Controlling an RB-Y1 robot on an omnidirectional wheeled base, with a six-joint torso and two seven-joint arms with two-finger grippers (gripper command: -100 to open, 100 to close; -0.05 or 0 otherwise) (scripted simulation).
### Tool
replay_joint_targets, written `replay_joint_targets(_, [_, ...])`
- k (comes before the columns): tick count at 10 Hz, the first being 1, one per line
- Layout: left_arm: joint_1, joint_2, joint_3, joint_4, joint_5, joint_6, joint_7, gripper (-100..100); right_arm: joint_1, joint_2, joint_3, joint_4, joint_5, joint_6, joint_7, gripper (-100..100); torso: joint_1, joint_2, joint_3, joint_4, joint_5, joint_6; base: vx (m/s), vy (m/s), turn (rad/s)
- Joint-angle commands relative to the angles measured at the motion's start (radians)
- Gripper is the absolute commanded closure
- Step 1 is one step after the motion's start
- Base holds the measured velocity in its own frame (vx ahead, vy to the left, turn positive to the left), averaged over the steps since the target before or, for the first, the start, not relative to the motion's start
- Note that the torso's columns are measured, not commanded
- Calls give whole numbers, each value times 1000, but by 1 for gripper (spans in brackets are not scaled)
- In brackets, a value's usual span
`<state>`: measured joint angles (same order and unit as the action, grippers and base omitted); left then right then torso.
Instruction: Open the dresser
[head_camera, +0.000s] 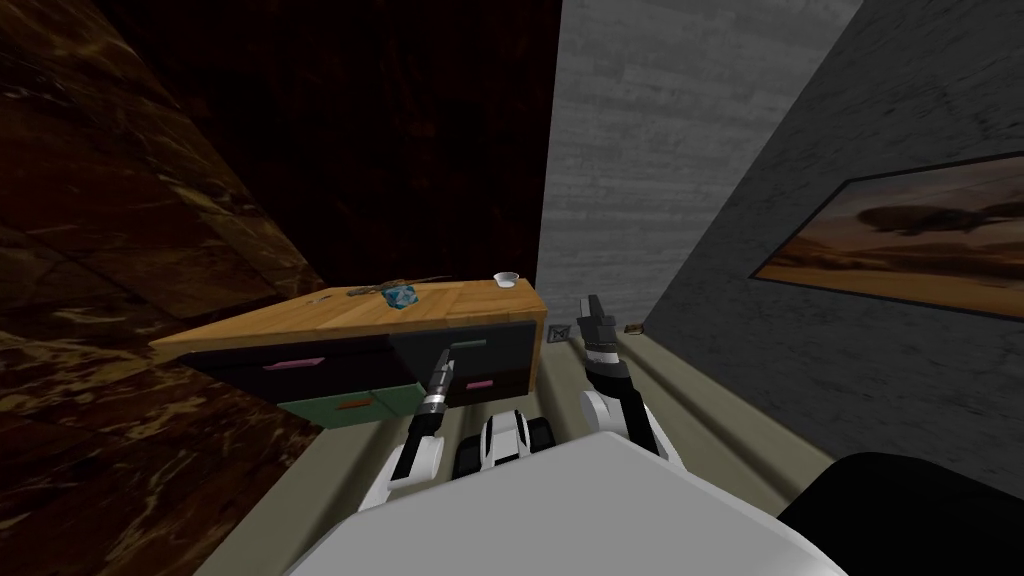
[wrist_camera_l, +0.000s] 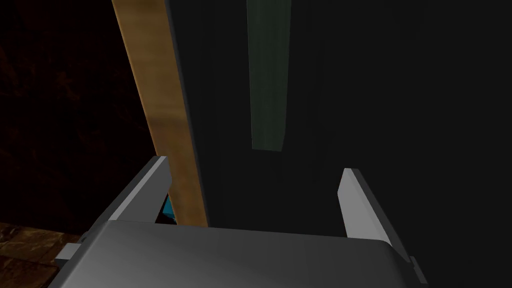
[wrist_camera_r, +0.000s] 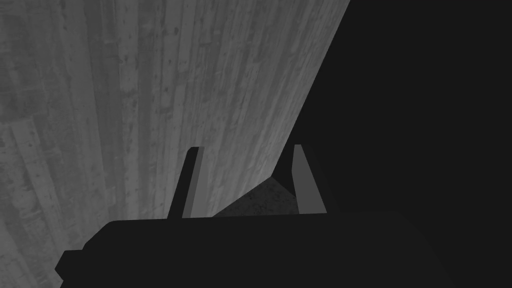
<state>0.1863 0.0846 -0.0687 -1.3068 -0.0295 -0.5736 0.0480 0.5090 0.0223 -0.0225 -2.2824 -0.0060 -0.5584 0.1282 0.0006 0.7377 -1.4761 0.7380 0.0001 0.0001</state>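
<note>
As L tool (wrist_camera_l: 255, 197) gapes, dresser handle (wrist_camera_l: 268, 75) ahead

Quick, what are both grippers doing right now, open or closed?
Left gripper: open, empty, at the dresser front, handle ahead.
Right gripper: open, empty, beside the dresser.

1. A dark brown marbled wall (head_camera: 110, 200) is seen on the left (nearly black farther back).
2. A grey planked wall (head_camera: 650, 150) is met by a darker grey wall (head_camera: 900, 100).
3. A framed picture (head_camera: 900, 240), brownish, is hung on the latter.
4. A pale floor (head_camera: 730, 430) is laid below.
</note>
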Motion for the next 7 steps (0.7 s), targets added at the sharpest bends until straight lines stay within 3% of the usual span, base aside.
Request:
replay_joint_targets(1, [-15,-55,-7,48,-4,13,-3,-100,0,0,0,0,0,0,0,0,0,0,0,0,0,0,95,5,-26])
replay_joint_targets(2, [-7,-37,-6,34,-3,9,-1,-100,0,0,0,0,0,0,0,0,-1,0,0,0,0,0,43,-1,-4])
replay_joint_targets(3, [-22,-39,-3,22,-2,37,0,-100,0,0,0,0,0,0,0,0,-1,3,2,1,0,0,68,-4,-3])
replay_joint_targets(4, [-18,-39,-4,30,-2,22,0,-100,0,0,0,0,0,0,0,0,-1,1,1,0,0,0,43,-3,-2])
replay_joint_targets(5, [-20,-39,-3,29,-2,27,0,100,0,0,0,0,0,0,0,0,-1,2,1,0,0,0,7,-1,1])
replay_joint_targets(7, [-11,-36,-9,12,-4,34,3,100,-1,0,0,0,0,0,0,0,1,2,2,-2,2,1,-132,7,21])
